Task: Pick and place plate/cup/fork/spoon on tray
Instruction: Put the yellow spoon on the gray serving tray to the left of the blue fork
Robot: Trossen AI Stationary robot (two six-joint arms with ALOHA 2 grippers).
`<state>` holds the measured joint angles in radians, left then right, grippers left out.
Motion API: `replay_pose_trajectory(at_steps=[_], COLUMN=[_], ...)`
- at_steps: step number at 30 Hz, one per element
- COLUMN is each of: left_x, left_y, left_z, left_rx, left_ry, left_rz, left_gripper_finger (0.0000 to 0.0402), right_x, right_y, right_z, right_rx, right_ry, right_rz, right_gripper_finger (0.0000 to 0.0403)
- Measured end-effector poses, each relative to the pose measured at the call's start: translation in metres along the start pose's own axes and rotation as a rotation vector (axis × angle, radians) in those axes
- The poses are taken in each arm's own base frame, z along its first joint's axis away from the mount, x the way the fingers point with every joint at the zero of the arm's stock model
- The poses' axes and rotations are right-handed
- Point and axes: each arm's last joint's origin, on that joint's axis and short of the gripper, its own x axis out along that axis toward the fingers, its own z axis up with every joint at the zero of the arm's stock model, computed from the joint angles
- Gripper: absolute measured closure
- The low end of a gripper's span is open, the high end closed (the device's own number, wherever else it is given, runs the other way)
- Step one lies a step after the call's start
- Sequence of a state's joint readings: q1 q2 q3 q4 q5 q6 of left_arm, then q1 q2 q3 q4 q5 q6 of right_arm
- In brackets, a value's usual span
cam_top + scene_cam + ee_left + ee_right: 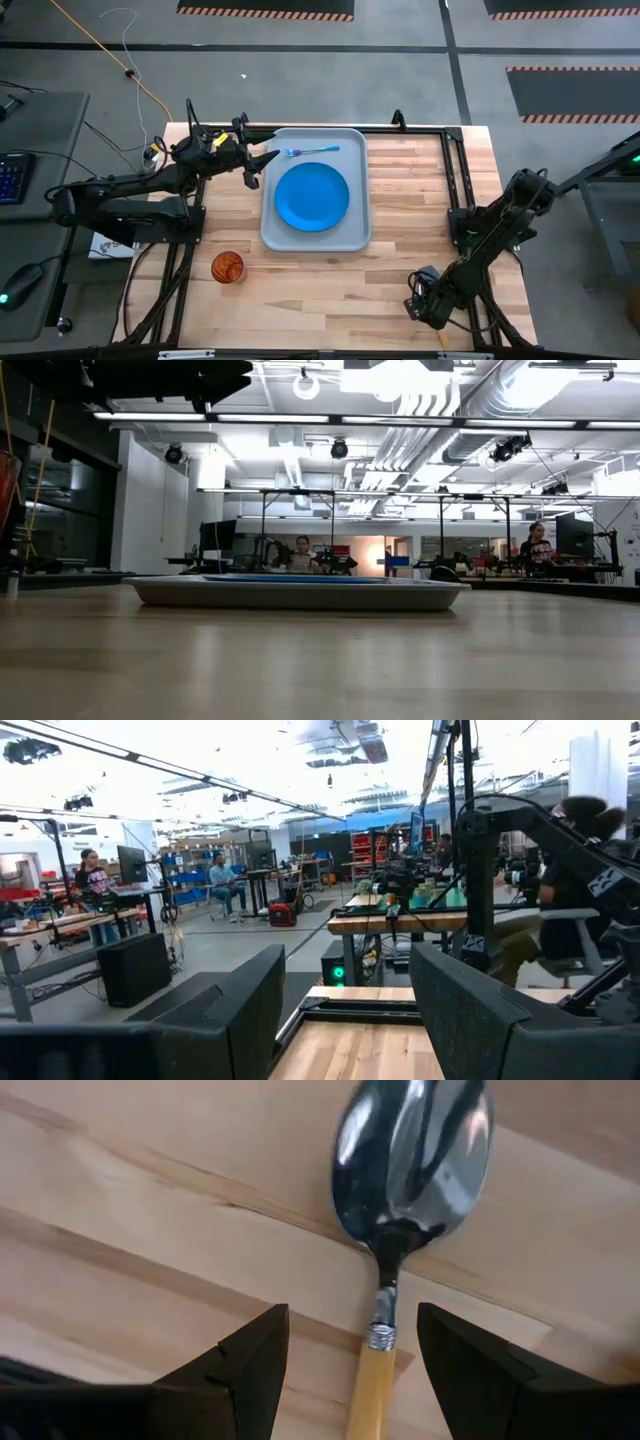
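**My right jaws straddle the spoon; my left jaws hang empty by the tray**

I am a robot with two dark arms at a light wooden counter (330, 290).

My right jaws (352, 1355) are down low at the near right corner of the counter, seen from above at (425, 303). They stand open, one finger on each side of the spoon (400, 1230), a slim utensil with an orange-tan handle and a rounded silvery bowl. The spoon lies flat on the wood, its handle running back between my fingers and its bowl pointing away from them. The fingers are not touching it.

My left jaws (262, 163) hang at the far left corner of the large light-grey rectangular tray (355, 240), a tray with rounded corners and a raised rim. They are about half open and hold nothing; in my left wrist view the two dark fingers (240, 1010) frame only the room beyond.

On the tray rests the round, flat, bright blue plate (312, 196), near its middle. The fork (310, 152), a slim utensil with a light-blue handle and a darker blue-purple head, lies along the tray's far edge, apart from the plate. The small translucent red-orange cup (228, 267) stands upright on the bare counter, off the tray's near left corner.

From counter height, people show at workbenches in the room behind.
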<state>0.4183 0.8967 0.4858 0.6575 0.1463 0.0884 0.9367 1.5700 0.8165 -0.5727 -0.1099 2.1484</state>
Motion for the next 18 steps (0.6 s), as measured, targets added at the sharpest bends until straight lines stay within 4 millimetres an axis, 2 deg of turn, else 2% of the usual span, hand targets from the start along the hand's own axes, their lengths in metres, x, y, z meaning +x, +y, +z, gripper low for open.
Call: replay_pose_trajectory(at_steps=[11,14,18], left_x=[0.0,0.0,0.0], left_y=[0.0,0.0,0.0], left_z=[0.002,0.002,0.002], left_rx=[-0.001,-0.002,-0.002], left_ry=[-0.017,-0.023,-0.026], left_rz=[0.001,0.002,0.002], left_gripper_finger=[0.0197,0.0197,0.0197], right_x=[0.015,0.015,0.015], right_y=[0.001,0.0,-0.002], right_z=[0.0,0.0,0.001], right_rx=[0.001,0.007,0.009], right_ry=[0.032,0.027,0.02], right_rz=[-0.075,-0.086,-0.104], right_gripper_finger=[0.0198,0.0226,0.0287])
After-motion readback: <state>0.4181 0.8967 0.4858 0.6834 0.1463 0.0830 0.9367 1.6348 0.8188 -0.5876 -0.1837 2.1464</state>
